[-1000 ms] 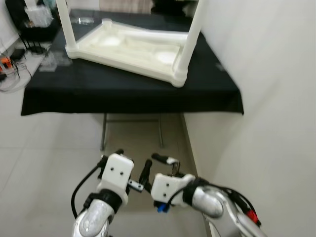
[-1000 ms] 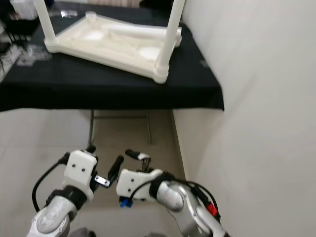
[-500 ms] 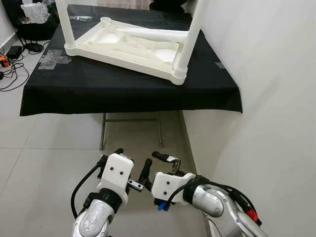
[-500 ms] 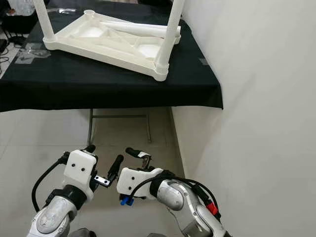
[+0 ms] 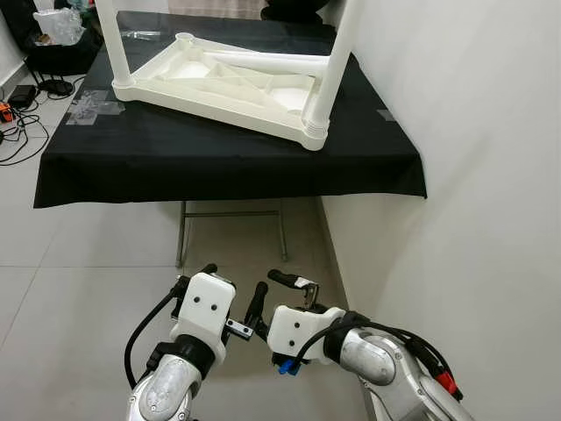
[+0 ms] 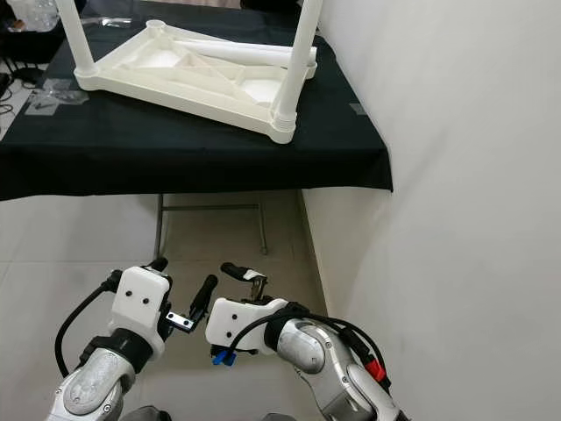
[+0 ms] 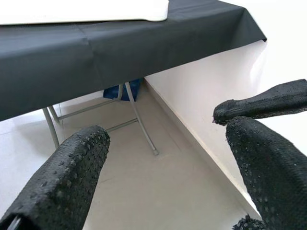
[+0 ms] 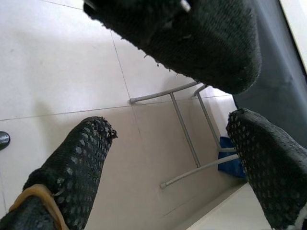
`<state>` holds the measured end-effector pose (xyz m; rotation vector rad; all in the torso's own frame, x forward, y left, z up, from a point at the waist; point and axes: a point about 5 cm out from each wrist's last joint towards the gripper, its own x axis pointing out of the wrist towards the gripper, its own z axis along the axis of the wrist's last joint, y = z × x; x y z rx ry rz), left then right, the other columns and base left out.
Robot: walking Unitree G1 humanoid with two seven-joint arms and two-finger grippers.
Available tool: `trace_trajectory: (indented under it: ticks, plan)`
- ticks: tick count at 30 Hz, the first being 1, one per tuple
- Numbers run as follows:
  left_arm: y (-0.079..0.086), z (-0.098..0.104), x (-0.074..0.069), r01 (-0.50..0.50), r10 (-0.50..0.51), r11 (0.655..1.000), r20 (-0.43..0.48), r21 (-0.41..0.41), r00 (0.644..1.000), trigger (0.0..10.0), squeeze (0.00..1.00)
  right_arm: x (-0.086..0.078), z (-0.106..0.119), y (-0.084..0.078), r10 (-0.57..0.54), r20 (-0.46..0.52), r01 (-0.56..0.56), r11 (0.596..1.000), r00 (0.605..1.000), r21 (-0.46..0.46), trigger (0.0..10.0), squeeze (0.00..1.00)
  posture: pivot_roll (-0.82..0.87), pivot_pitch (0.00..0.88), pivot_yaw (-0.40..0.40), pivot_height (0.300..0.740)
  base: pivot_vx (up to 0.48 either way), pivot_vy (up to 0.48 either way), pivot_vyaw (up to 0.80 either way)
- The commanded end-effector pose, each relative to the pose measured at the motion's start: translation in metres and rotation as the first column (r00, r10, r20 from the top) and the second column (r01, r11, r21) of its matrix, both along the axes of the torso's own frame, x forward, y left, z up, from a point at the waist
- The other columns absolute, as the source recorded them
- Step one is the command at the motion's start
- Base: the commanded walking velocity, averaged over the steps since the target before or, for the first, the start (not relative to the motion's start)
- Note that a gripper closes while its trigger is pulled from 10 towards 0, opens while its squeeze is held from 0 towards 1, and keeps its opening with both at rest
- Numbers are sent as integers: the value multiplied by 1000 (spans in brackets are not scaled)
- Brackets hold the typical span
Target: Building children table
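Both empty: left gripper (image 7: 163, 158) wide, right gripper (image 8: 172, 143) wide (blue thing (image 7: 120, 89) under table (image 5: 219, 158)).

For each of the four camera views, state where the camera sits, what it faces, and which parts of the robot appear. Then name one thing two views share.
Left eye view: head camera, looking down at the upturned white table on the black-clothed table; left gripper and right gripper low.
Right eye view: same scene.
Left wrist view: along its open fingers toward the folding legs.
Right wrist view: along its open fingers, floorward.
Shared: both wrist views show the folding legs.
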<state>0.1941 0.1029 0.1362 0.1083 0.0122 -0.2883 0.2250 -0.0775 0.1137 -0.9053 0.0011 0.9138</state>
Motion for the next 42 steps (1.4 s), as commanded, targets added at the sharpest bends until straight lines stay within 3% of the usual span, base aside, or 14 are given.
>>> trace_trajectory:
  ticks: [1, 42]
  plan:
    - [-2, -4, 0, 4, -4, 1000, -18, -1, 1000, 10000, 0, -1, -1, -2, 0, -9, 0, 1000, 1000, -1, 10000, 0, -41, 118, -128, 740, 0, 0, 0]
    - [-9, -3, 2, 18, -18, 1000, -7, -8, 1000, 10000, 0, 1, 0, -7, -6, -10, 6, 1000, 1000, -7, 10000, 0, -66, 129, -152, 740, 0, 0, 0]
